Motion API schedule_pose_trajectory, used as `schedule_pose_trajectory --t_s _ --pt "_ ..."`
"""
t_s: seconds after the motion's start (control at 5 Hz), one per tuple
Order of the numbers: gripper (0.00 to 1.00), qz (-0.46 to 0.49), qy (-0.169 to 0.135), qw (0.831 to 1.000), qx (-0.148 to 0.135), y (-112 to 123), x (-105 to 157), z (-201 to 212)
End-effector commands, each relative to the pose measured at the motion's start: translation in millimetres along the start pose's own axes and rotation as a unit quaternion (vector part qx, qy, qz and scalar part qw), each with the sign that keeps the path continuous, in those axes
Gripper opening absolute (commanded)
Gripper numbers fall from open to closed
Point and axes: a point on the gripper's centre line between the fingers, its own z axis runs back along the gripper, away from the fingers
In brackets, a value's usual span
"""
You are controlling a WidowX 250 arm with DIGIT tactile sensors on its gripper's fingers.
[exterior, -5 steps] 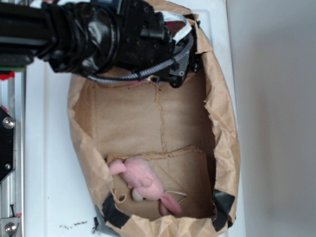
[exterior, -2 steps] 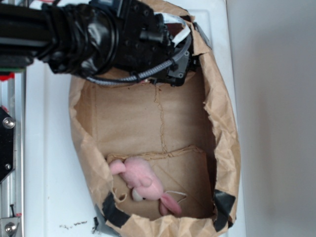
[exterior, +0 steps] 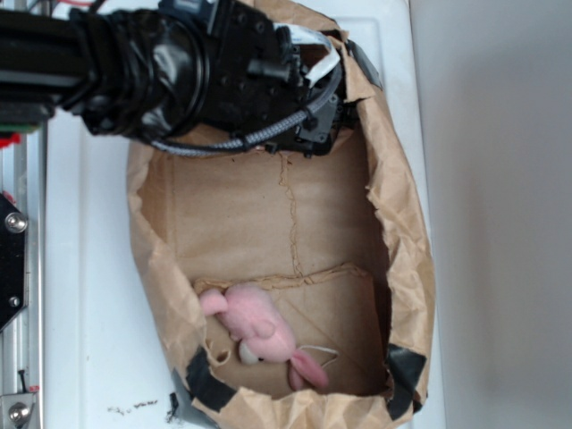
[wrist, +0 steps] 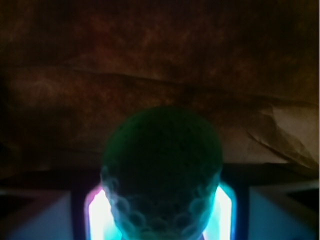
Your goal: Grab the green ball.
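Pincer [exterior: 323, 134] and black arm [exterior: 134, 67] reach into the far end of a brown paper bag [exterior: 402, 259] lying on a white worktop [exterior: 89, 295], the fingertips buried in the bag's upper corner. From outside, the green ball cannot be seen; the wrist camera shows it close up, a round dark-green ball [wrist: 162, 165] with a dimpled, slightly fuzzy surface, sitting right between lit-up pads [wrist: 97, 212] against creased paper. The jaws have just closed and are pressing on it. To finish the grab well, the pincer would probably need to keep squeezing squarely across the ball's middle without pinching the paper behind it, then lift straight clear of the bag wall. A pink plush toy [exterior: 259, 332] lies well apart at the near end.
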Motion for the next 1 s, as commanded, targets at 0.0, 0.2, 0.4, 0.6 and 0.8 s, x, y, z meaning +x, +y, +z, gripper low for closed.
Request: schedule_pose_trajectory --t_s 0.0,0.2,0.4,0.6,0.8 --pt "0.00 -0.245 0.037 0.968 -0.034 5.5 -14.7 30.6" --pt "0.00 -0.308 0.041 0.948 -0.073 11.7 -23.8 44.2" --pt "0.00 -0.353 0.050 0.930 -0.092 17.3 -29.8 62.3" --pt "0.00 -0.393 0.060 0.912 -0.100 8.5 -35.1 80.7" --pt "0.00 -0.462 0.070 0.877 -0.116 -11.9 -40.6 96.9"
